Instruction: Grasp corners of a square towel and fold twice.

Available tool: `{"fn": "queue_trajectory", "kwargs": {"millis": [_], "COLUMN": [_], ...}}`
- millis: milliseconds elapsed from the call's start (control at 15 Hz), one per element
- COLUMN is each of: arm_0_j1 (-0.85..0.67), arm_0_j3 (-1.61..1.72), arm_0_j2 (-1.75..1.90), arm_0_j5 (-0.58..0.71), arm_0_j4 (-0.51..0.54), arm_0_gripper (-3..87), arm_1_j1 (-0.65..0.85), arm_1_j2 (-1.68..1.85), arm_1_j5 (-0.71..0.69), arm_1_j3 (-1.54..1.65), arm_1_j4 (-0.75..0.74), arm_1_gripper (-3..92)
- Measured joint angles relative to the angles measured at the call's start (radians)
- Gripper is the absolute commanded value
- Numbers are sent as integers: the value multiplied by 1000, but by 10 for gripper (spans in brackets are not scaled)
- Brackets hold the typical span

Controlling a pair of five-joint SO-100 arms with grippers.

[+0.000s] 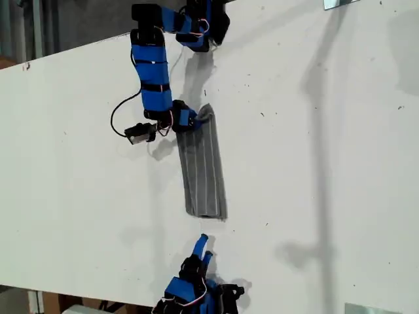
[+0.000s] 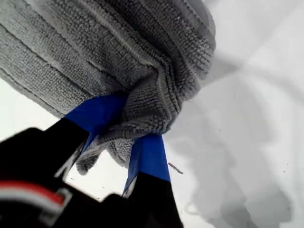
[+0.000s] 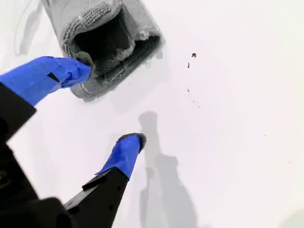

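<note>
The towel (image 1: 203, 170) lies on the white table as a narrow folded grey strip with thin white stripes. My first gripper (image 1: 191, 122) is shut on its far end, which is lifted and bunched. In the first wrist view the blue fingers (image 2: 99, 116) pinch a wad of the towel (image 2: 95, 47), and the corners there cannot be told apart. My second gripper (image 1: 205, 248) stands open just short of the strip's near end. In the second wrist view that end of the towel (image 3: 142, 28) gapes like a tube, and one finger (image 3: 66, 71) is in front of its rim.
The white table (image 1: 327, 163) stretches wide toward the exterior view's right. A black cable (image 1: 118, 114) and a small camera (image 1: 139, 133) hang beside the first arm. Small dark specks (image 3: 192, 56) dot the surface. The table's edge runs along the exterior view's bottom and top left.
</note>
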Motion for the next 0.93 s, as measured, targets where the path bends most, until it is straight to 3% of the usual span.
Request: {"fn": "queue_trajectory", "kwargs": {"millis": [133,267,467,667,933], "arm_0_j1": [26,46,44,44,44], "arm_0_j3": [41,63,75,94,114], "arm_0_j2": [178,219,264,287,305], "arm_0_j5": [-35,-54,-54,-51,-41], "arm_0_j4": [75,84,92,92,91], "arm_0_gripper": [277,277,275,195,188], "arm_1_j1": [43,71,9,-58,-72], "arm_1_j2": [92,232,431,325,46], "arm_1_j5": [87,146,172,31,-202], "arm_1_j3": [100,146,-43,-367,-732], "arm_1_j4": [32,130,318,337,249], "arm_1_gripper": [-1,-1,-1,-1,-1]}}
